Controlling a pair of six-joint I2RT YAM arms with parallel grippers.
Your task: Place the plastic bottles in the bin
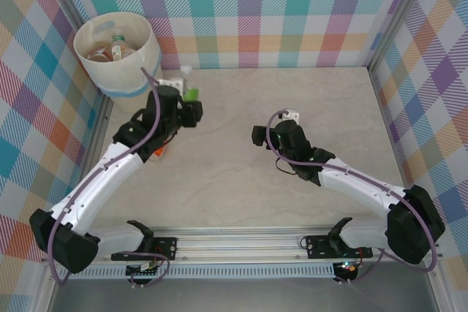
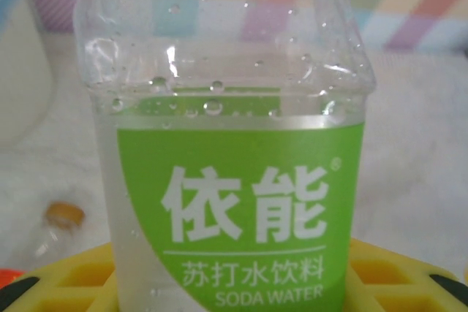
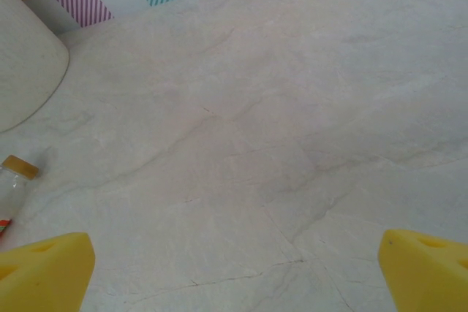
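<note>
L jaws grip green-label bottle [image 2: 241, 202] near bin [image 1: 137, 63] w/ several bottles [image 1: 117, 52] inside; R jaws wide, empty.

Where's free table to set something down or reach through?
Free: table centre and right half, from the open right gripper to the far wall. Crowded far-left: bin, left gripper on green-label bottle, brown-capped bottle nearby.

Clear green-labelled bottle [image 2: 234, 180] clamped between yellow pads [image 2: 73, 283] of left gripper [image 2: 234, 294], brown-capped bottle [image 2: 62, 216] behind, left
</note>
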